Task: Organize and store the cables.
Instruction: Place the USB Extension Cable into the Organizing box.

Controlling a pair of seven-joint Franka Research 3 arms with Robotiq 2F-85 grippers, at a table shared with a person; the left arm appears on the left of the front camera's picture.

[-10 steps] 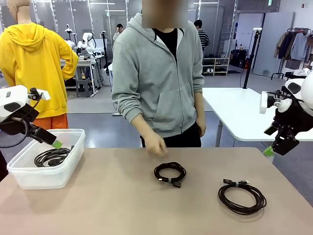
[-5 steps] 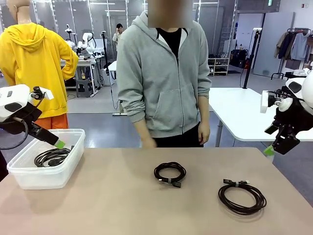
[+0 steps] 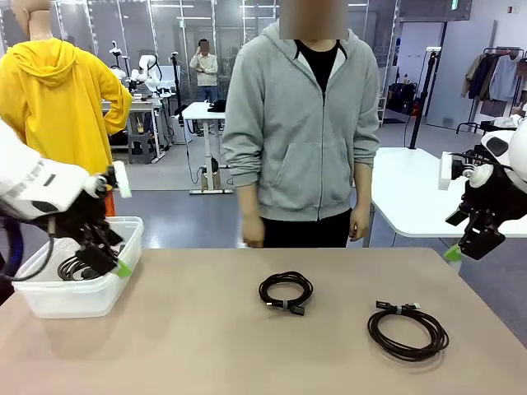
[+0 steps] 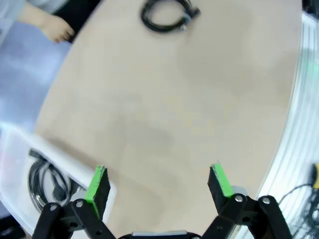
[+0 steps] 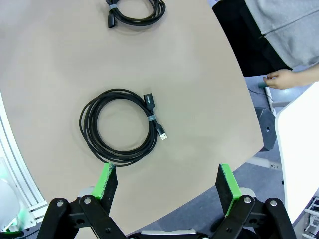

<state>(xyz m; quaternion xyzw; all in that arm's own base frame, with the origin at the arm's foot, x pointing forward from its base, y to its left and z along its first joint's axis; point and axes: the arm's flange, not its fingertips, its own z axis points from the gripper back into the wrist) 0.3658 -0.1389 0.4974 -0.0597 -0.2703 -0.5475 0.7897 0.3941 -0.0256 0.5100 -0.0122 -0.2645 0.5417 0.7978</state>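
Observation:
Two coiled black cables lie on the tan table: a small one at the centre, also at the top of the left wrist view, and a larger one to the right with a tie near its plugs. A third cable lies inside the clear plastic bin at the left, where the left wrist view has it too. My left gripper hangs open at the bin's right rim, holding nothing. My right gripper is open and raised off the table's right edge.
A person in a grey hoodie stands at the far side, both hands down by the table's far edge. A white table stands behind on the right. The tan surface between the cables is bare.
My left arm swung right and down, from above the bin's middle to its right rim. The person stepped right and drew the hand back. The right arm stayed still.

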